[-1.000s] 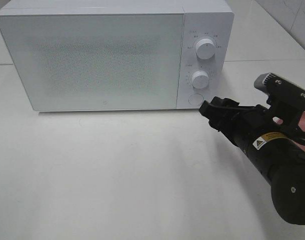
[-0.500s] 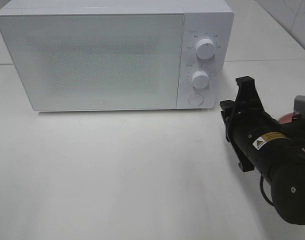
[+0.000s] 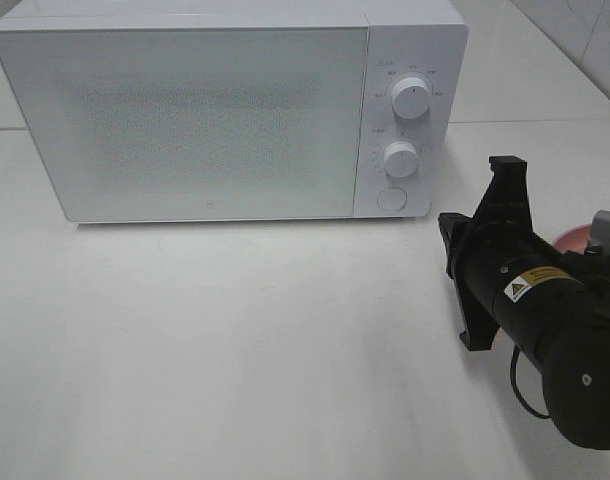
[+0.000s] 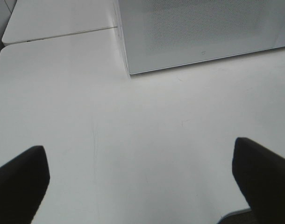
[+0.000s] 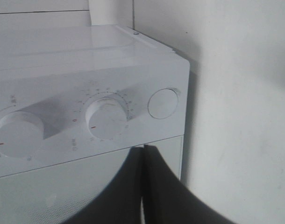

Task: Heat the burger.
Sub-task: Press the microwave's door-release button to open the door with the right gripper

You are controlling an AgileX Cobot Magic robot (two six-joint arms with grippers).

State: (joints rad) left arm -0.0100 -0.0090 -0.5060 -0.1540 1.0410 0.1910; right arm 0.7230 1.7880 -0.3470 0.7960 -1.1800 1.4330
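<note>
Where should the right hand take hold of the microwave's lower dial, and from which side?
Grip the lower dial by its round rim, pinching across it, coming straight at the front of the microwave. It is a short cylinder facing forward. The right hand is shut, so open it first.

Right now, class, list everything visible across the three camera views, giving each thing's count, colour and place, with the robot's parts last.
microwave: one, white, at the back of the table, door shut
knobs: two, white, one above the other on the microwave's right panel
round button: one, white, below the knobs
table: one, white, under everything
plate: one, pink, only an edge showing behind the right arm
right arm: one, black, right side of the table
right fingers: two, black, shut together, facing the panel
left fingers: two, black, open above the table
</note>
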